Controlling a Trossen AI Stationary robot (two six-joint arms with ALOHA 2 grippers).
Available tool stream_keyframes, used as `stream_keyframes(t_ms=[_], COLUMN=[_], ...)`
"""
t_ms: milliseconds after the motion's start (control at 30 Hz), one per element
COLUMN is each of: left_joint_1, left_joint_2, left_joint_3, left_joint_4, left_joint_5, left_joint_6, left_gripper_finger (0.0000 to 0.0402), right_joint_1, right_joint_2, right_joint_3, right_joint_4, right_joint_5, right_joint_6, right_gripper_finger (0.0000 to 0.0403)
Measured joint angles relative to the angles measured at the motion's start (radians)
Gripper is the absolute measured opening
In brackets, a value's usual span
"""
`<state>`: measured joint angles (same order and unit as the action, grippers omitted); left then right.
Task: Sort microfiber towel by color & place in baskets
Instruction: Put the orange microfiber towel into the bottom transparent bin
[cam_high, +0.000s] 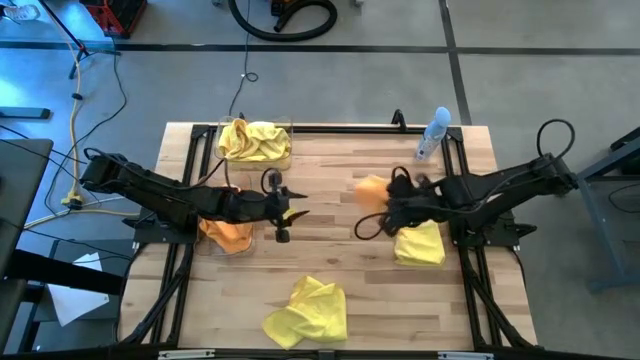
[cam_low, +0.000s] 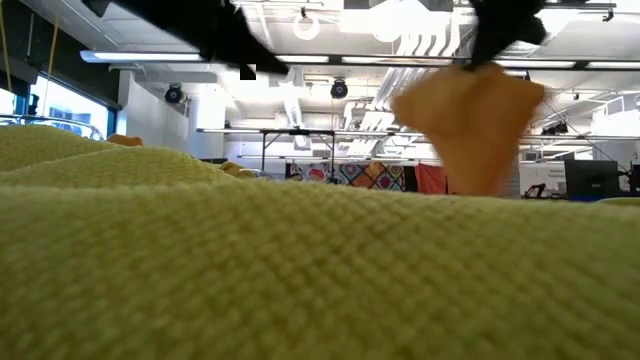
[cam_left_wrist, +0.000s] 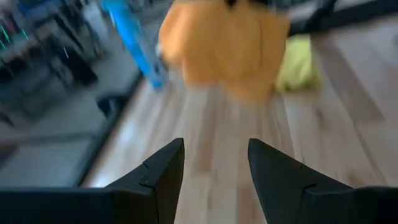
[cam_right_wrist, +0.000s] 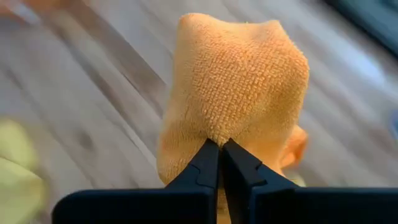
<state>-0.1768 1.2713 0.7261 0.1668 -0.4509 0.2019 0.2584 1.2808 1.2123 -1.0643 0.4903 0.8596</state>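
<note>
Your right gripper (cam_right_wrist: 221, 146) has its jaws clenched on an orange towel (cam_right_wrist: 239, 81), holding it above the worktop (cam_high: 330, 250) right of centre. Your left gripper (cam_left_wrist: 214, 158) faces it from the left, jaws released, holding nothing. Yellow towels (cam_high: 255, 140) fill the far basket (cam_high: 285, 155); another yellow towel (cam_high: 310, 310) lies near.

In the low view a yellow towel (cam_low: 300, 270) right against the lens hides the table. The orange towel (cam_low: 470, 125) above it is blurred, its gripper cut off at the frame's top.
</note>
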Motion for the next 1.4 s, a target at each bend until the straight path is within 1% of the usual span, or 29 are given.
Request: stream_keyframes(t_ms=[100,200,333,467,533,667,833,967,1100,1200,1267,1333,1367,1400], left_joint_1=[0.0,0.001,0.001,0.0,0.0,0.0,0.001,-0.001,0.001,-0.004,-0.003,-0.003,-0.003,-0.003], left_joint_2=[0.0,0.0,0.0,0.0,0.0,0.014,0.066,0.106,0.131,0.136,0.137,0.137,0.137,0.137], left_joint_3=[0.0,0.0,0.0,0.0,0.0,0.001,0.001,0.002,0.002,0.002,0.002,0.002,0.002,0.002], left_joint_4=[0.114,0.185,0.22,0.23,0.229,0.217,0.222,0.232,0.242,0.247,0.243,0.244,0.243,0.24], left_joint_5=[0.005,0.038,0.067,0.074,0.096,0.104,0.093,0.024,0.004,0.004,0.004,0.001,0.0,0.0], left_joint_6=[0.056,0.082,0.112,0.123,0.11,0.089,0.089,0.09,0.089,0.089,0.088,0.088,0.087,0.081], left_gripper_finger=[0.0165,0.0165,0.0165,0.0165,0.0165,0.0165,0.0165,0.0165,0.016,0.0129,0.0088,0.0037,0.0021,0.0014], right_joint_1=[-0.015,-0.03,-0.06,-0.1,-0.113,-0.123,-0.119,-0.119,-0.119,-0.119,-0.119,-0.119,-0.119,-0.121], right_joint_2=[0.0,0.017,0.076,0.162,0.198,0.242,0.249,0.249,0.253,0.253,0.253,0.253,0.253,0.253], right_joint_3=[0.0,-0.014,-0.015,-0.016,-0.016,-0.016,-0.016,-0.016,-0.016,-0.016,-0.016,-0.016,-0.016,-0.016], right_joint_4=[0.201,0.371,0.515,0.634,0.697,0.798,0.912,0.941,0.938,0.939,0.937,0.939,0.934,0.926], right_joint_5=[0.008,-0.006,-0.071,-0.182,-0.211,-0.215,-0.23,-0.303,-0.3,-0.3,-0.299,-0.282,-0.271,-0.252], right_joint_6=[-0.172,-0.314,-0.439,-0.548,-0.612,-0.726,-0.834,-0.862,-0.86,-0.86,-0.855,-0.832,-0.822,-0.815], right_gripper_finger=[0.0003,0.0001,0.0001,0.0001,0.0001,0.0,0.0,0.0,0.0,0.0,0.0001,0.0005,0.0009,0.0014])
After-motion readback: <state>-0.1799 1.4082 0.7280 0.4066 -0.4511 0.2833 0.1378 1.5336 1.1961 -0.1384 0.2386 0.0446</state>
